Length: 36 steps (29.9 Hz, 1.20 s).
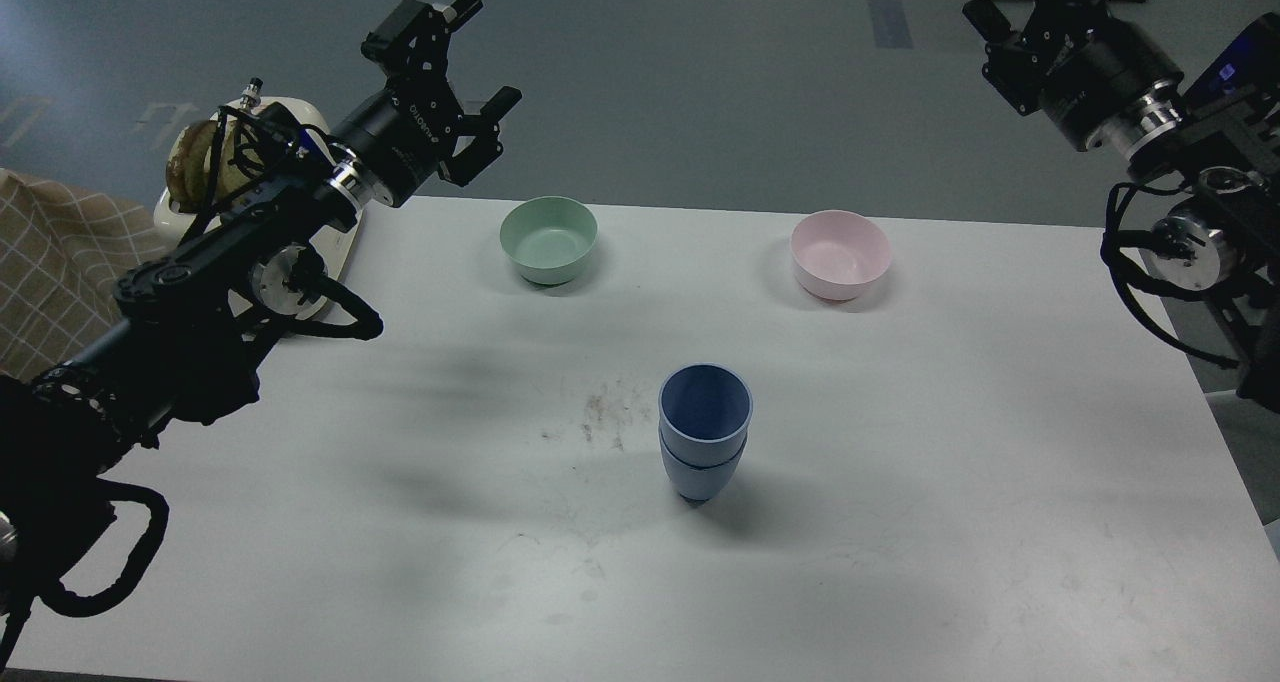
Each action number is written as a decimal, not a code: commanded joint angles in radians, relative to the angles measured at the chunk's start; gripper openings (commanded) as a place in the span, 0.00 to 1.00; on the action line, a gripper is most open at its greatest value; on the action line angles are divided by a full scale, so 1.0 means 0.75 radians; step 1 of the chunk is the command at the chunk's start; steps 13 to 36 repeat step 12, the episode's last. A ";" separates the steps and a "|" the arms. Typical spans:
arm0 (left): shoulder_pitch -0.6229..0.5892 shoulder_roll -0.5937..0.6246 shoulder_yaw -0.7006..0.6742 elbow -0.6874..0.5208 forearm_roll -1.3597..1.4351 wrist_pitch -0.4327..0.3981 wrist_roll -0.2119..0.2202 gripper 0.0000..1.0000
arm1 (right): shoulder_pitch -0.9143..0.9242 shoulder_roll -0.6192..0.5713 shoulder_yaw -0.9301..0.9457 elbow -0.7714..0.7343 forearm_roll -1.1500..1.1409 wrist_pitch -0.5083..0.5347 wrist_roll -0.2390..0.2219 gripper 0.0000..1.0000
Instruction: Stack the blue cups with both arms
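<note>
Head view: the blue cups (704, 432) stand nested, one inside the other, upright near the table (950, 522) centre. Left gripper (470, 52) is raised over the far-left edge, fingers spread wide, holding nothing. Right gripper (1040, 2) sits high at far right, partly cut off, can't tell if it's spread or closed. Green bowl (548, 239) & pink bowl (840, 254) sit further back, well apart.

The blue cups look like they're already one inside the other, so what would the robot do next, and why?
Probably just draw both arms back to rest. The blue cups stand nested upright mid-table, touched by nothing. The left gripper is open and raised beyond the table's far edge; the right gripper is lifted far away, so nothing seems left to grasp.
</note>
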 commanded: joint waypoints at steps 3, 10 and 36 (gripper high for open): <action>0.095 -0.042 -0.107 0.038 -0.001 0.000 0.003 0.98 | -0.159 0.051 0.187 -0.015 0.074 0.190 0.000 1.00; 0.130 -0.067 -0.107 0.038 0.003 0.000 0.005 0.98 | -0.255 0.129 0.286 -0.015 0.076 0.199 0.000 1.00; 0.130 -0.067 -0.107 0.036 0.001 0.000 0.005 0.98 | -0.270 0.139 0.288 -0.011 0.076 0.203 0.000 1.00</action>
